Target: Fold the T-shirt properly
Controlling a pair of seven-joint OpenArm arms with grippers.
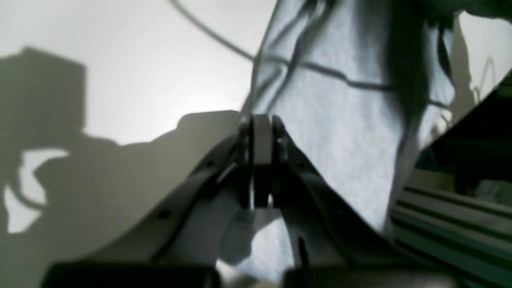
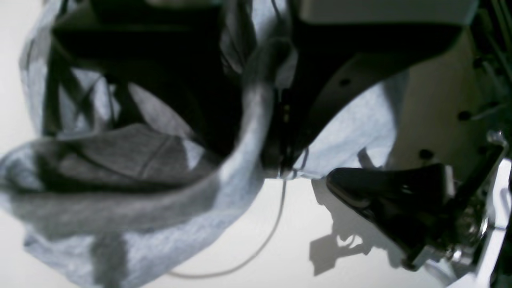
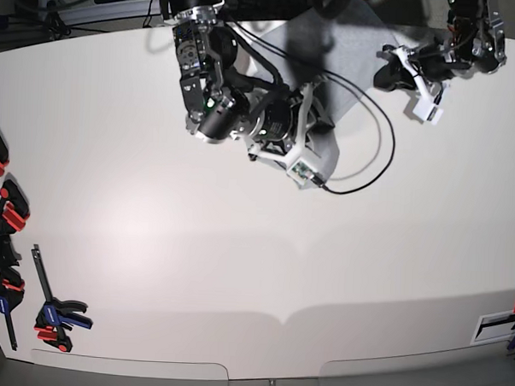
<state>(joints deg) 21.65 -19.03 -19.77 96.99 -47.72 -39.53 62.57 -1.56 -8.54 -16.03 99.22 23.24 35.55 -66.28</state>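
Observation:
The light grey T-shirt (image 3: pixel 336 51) lies bunched at the table's far edge, between my two arms. In the left wrist view my left gripper (image 1: pixel 262 124) is shut, with an edge of the T-shirt (image 1: pixel 340 132) pinched between its fingers and the cloth running up and to the right. In the right wrist view my right gripper (image 2: pixel 276 164) is shut on a rolled fold of the T-shirt (image 2: pixel 160 208), which hangs in loose folds to the left. No lettering shows. In the base view the left gripper (image 3: pixel 384 75) is at the shirt's right edge.
A thin black cable (image 3: pixel 380 156) loops over the white table (image 3: pixel 237 260) beside the shirt, and it also shows in the right wrist view (image 2: pixel 256 252). Several red, blue and black clamps (image 3: pixel 55 314) lie along the left edge. An aluminium rail (image 1: pixel 452 228) runs behind the table.

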